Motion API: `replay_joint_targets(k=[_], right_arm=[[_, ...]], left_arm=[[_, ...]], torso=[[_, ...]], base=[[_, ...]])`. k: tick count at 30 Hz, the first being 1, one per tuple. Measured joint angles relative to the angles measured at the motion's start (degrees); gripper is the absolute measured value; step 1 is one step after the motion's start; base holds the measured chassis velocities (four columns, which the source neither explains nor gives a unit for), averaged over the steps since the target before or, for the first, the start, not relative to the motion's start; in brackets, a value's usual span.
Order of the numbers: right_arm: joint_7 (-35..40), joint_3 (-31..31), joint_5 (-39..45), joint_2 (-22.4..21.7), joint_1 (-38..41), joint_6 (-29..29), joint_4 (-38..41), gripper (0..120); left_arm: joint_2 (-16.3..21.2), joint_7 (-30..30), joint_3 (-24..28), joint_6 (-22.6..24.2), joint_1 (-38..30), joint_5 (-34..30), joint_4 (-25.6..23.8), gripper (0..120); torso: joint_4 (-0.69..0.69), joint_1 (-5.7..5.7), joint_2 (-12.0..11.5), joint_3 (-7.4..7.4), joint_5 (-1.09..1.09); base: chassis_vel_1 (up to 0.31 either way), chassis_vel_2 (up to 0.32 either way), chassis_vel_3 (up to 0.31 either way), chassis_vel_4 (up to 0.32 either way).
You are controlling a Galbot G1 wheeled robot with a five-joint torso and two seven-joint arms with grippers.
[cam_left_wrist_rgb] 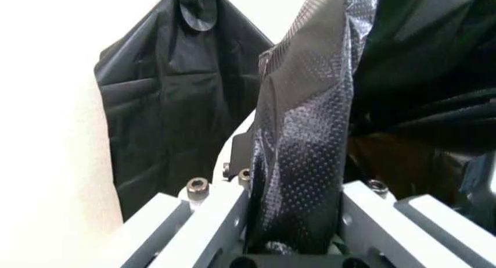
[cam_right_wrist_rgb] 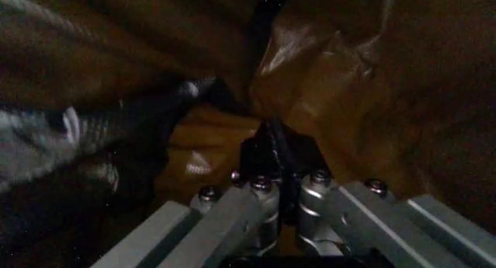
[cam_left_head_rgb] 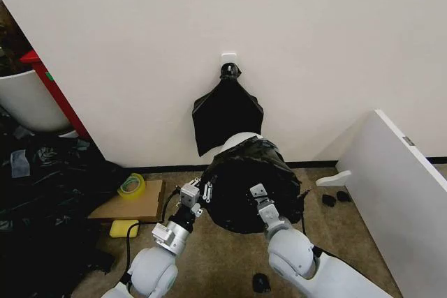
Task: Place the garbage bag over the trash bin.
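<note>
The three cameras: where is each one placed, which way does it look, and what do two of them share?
Head view: on the head, facing forward and down at the garbage bag over the trash bin; both arms show.
Left wrist view: on the left wrist, along the left claw, shut on bag plastic.
Right wrist view: on the right wrist; right claw pinching the bag.
Shared: head and left wrist views both show the hanging bag bunch.

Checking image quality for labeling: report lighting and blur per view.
Head view: evenly lit, sharp; garbage bag glossy over the trash bin. Left wrist view: wall washed out, bag sheen clear. Right wrist view: dim, brownish, smeared plastic around the right pincer.
</note>
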Motion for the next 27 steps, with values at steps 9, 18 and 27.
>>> replay_joint_targets(k=[9, 18, 27], right_arm=[[-2.32, -2.74, 12.35, 1.15, -0.61, 9.55, 4.07, 0], [10.01, -2.34, 32.09, 0.14, 0.42, -10.77, 8.81, 0], [10.73, -3.42, 30.27, -1.19, 0.49, -12.35, 8.41, 0]], left_arm=[[-0.71, 0.01, 0.04, -0.03, -0.16, 0.68, 1.58, 1], [-0.78, 0.02, -0.4, -0.13, 0.09, 1.6, 1.44, 1], [-1.25, 0.07, -0.23, -0.13, 0.42, 2.46, 1.26, 1]], torso=[[0.0, 0.0, 0.0, 0.0, -0.01], [0.0, 0.0, 0.0, 0.0, 0.0], [0.0, 0.0, 0.0, 0.0, 0.0]], base=[[0.0, 0.0, 0.0, 0.0], [0.0, 0.0, 0.0, 0.0], [0.0, 0.0, 0.0, 0.0]])
